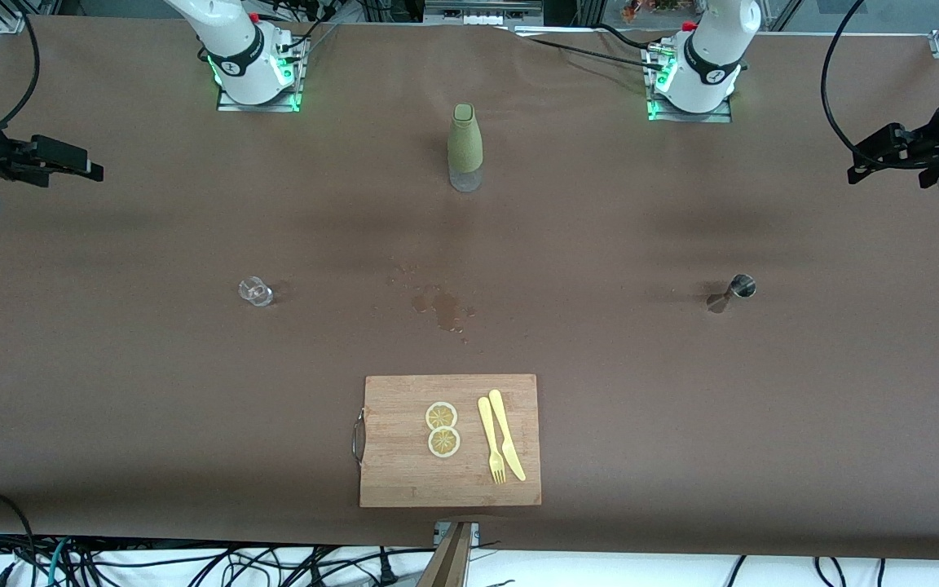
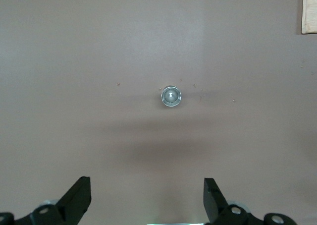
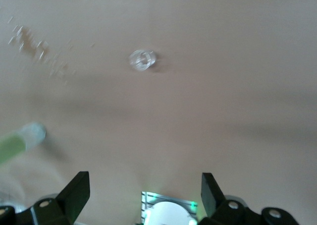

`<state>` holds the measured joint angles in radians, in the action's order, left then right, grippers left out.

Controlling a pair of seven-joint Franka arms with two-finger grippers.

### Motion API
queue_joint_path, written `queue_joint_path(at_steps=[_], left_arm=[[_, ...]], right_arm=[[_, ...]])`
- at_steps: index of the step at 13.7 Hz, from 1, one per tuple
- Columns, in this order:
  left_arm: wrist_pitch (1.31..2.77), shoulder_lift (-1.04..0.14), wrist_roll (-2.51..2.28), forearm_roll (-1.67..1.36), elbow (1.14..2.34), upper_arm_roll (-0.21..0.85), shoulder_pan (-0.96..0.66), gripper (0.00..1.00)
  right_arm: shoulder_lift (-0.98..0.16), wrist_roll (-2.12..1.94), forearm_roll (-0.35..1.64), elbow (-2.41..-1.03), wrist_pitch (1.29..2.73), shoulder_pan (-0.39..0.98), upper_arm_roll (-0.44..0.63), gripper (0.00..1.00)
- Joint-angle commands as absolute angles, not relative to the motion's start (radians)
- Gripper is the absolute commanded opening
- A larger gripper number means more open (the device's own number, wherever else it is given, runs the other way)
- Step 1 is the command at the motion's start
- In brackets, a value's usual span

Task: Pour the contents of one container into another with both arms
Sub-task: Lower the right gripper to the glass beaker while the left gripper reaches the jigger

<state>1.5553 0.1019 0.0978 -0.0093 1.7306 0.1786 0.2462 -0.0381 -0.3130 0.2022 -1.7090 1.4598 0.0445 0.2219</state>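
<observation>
**Two small vessels, both arms high and unladen**

The left gripper point(image 2: 147, 205) hangs high over the jigger point(image 1: 741, 286), fingers spread wide with nothing between them. The right gripper point(image 3: 143, 202) hangs the same way over the glass point(image 1: 255, 291), also spread and holding nothing. In the front view both grippers sit at the frame's side edges, well above the surface point(image 1: 111, 367).

The jigger stands at mid-right of the front view, toward the left arm's end. It is small, metal, stiff and likely light; its polished wall looks slippery, so a pinch across the narrow waist seems safest. The glass stands at mid-left, toward the right arm's end. It is clear, tiny and probably fragile and easily tipped; a gentle pinch low across its wall should hold it steady.

Between them lies a wet stain point(image 1: 441, 306), so nearby cloth may be slick. A green bottle point(image 1: 465, 147) stands at upper centre, and a board point(image 1: 404, 473) with lemon slices point(image 1: 442, 429) and cutlery point(image 1: 500, 436) lies at lower centre.
</observation>
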Motion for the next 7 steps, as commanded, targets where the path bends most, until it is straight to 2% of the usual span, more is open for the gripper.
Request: queue_joint_path(at_steps=[1,7], left_arm=[[1.559,0.097,0.084,-0.012,1.720,0.175,0.238,1.00],[1.601,0.091,0.101,-0.009,1.747,0.172,0.250,1.00]], right_arm=[[-0.103,-0.553,0.250,-1.700,1.454,0.048,0.233,1.00],[-0.190,-1.098,0.371,-1.778,1.549,0.017,0.259,1.00]])
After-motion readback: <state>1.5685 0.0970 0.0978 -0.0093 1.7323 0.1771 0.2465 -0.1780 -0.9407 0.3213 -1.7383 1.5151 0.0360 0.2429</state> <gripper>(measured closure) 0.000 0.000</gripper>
